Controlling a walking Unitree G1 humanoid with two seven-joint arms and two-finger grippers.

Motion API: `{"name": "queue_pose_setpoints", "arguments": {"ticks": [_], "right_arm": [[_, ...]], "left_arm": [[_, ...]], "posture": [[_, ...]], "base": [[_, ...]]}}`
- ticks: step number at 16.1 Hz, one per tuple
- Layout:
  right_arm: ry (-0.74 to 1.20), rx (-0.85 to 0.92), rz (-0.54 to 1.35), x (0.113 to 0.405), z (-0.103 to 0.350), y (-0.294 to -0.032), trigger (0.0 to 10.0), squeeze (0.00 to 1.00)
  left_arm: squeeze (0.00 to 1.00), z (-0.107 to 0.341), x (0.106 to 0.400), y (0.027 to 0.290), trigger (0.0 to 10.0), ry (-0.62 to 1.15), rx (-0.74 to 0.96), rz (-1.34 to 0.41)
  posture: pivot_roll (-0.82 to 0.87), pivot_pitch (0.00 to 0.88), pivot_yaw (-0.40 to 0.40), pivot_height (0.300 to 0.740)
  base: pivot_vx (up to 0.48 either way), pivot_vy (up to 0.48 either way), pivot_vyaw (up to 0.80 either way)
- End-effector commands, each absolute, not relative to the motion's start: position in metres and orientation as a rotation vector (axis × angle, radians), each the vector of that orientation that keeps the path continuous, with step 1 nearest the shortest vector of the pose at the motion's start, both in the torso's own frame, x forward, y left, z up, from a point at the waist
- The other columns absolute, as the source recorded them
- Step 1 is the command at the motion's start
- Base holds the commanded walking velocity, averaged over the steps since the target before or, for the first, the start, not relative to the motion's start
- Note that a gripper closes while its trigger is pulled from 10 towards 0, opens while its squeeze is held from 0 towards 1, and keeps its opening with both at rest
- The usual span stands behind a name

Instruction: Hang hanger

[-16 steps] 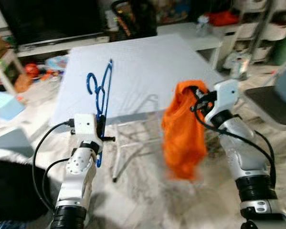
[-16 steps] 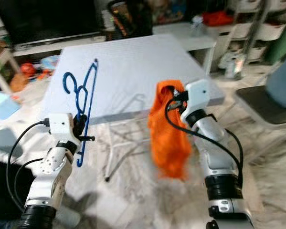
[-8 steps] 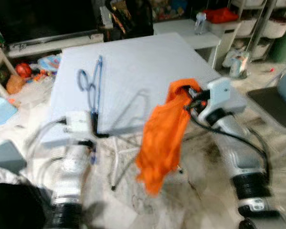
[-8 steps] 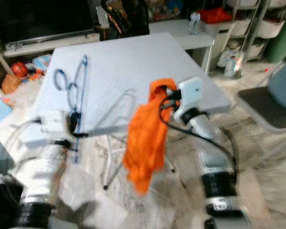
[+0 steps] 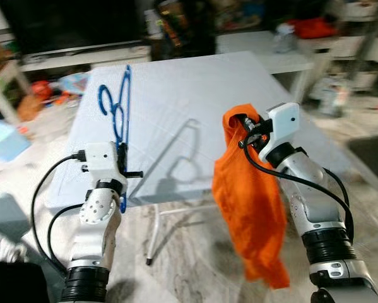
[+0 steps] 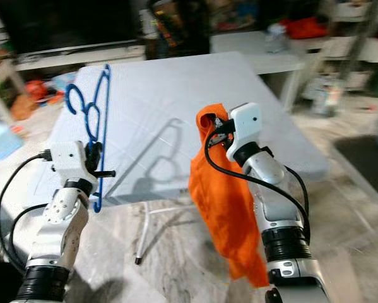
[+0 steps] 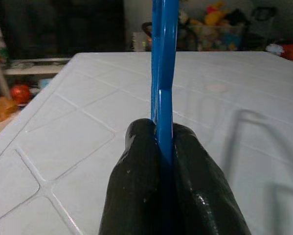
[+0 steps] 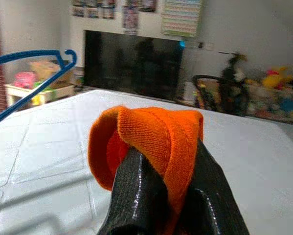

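Above the near left edge of the tabletop (image 5: 176, 95) we hold the blue hanger (image 5: 120, 113) upright, its hook end raised over the white surface and its lower end reaching just below our left gripper (image 5: 122, 165). The left wrist view shows that gripper's jaws clenched on the hanger's thin blue bar, one black finger (image 7: 136, 186) pressed to each side of it. To the right, our right gripper (image 6: 221, 129) is lifted beside the tabletop's near edge, its jaws clamped on a folded bunch of the orange garment (image 6: 223, 202), which hangs down freely from there toward the marbled floor (image 5: 189, 265). Hanger and garment are well apart, with the hanger's shadow lying on the tabletop between them. As we judge it, both pieces are already in hand, yet the garment is not on the hanger and nothing is hung anywhere; we see no rail or hook to hang from. What looks left is to bring the two together, thread the hanger into the garment, then find a place to hang it. Beyond the tabletop stand a dark television (image 5: 69, 25) and shelves with scattered toys, too blurred to tell apart.
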State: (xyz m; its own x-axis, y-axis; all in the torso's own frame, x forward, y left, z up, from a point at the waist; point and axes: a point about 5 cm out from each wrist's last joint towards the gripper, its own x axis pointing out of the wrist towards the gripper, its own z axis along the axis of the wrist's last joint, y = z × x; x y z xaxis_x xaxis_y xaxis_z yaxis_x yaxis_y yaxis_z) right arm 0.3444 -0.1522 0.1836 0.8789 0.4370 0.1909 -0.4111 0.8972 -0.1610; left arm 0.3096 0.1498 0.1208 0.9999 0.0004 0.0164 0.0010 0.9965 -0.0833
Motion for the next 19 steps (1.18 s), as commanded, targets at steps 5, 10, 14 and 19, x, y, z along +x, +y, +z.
{"name": "queue_pose_setpoints", "arguments": {"ticks": [5,10,14,19], "right_arm": [[-0.307,-0.126,0.467,0.346,0.203,-0.145,10.0,0.00],[-0.301,-0.080,0.471,0.350,0.207,-0.142,10.0,0.00],[-0.341,-0.016,0.498,0.384,0.250,-0.116,10.0,0.00],[-0.389,-0.041,0.447,0.415,0.328,-0.084,10.0,0.00]], "left_arm": [[0.00,0.128,0.312,0.156,10.0,-0.036,-0.053,0.031],[0.00,0.125,0.312,0.150,10.0,-0.019,-0.051,0.023],[0.00,0.123,0.313,0.143,10.0,0.001,-0.060,-0.010],[0.00,0.123,0.307,0.144,10.0,0.001,-0.064,0.006]], "posture": [[-0.09,0.000,0.032,0.740],[-0.09,0.000,0.032,0.740],[-0.07,0.000,0.018,0.740],[-0.02,0.000,-0.030,0.740]], "base": [[0.118,0.000,0.61],[0.000,0.000,0.00],[0.000,0.000,0.00],[0.000,0.000,0.00]]}}
